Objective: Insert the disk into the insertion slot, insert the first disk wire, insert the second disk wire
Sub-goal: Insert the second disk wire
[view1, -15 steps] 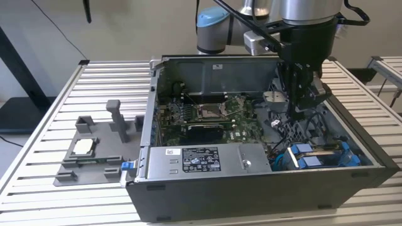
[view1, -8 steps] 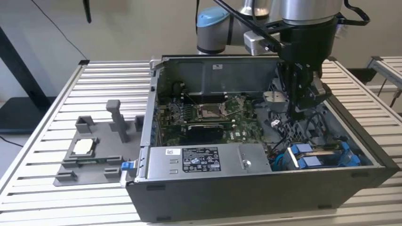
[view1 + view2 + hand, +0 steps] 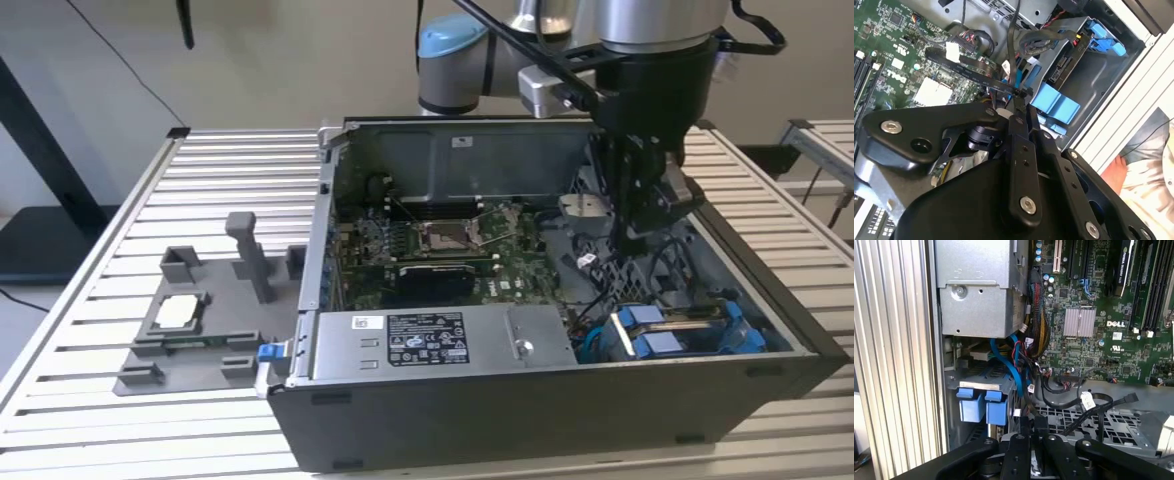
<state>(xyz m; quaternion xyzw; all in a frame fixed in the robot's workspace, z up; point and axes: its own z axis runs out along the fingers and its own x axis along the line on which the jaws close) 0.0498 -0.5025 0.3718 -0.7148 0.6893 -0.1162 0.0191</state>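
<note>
Standing by the open computer case (image 3: 561,400) on the slatted table (image 3: 134,430), an onlooker recorded:

Item, disk (image 3: 1066,65): already seated in the insertion slot (image 3: 681,330), at the case's front corner beside the power supply (image 3: 427,345); blue carrier tabs (image 3: 981,405) facing out.

Item, gripper (image 3: 1016,100): inside the case, above the slot, jaws clenched on a thin black wire (image 3: 974,75).

Step judged: first disk wire. The next move called for lining the wire's plug with the disk's connector, clear of the loose cable bundle (image 3: 1039,340).
</note>
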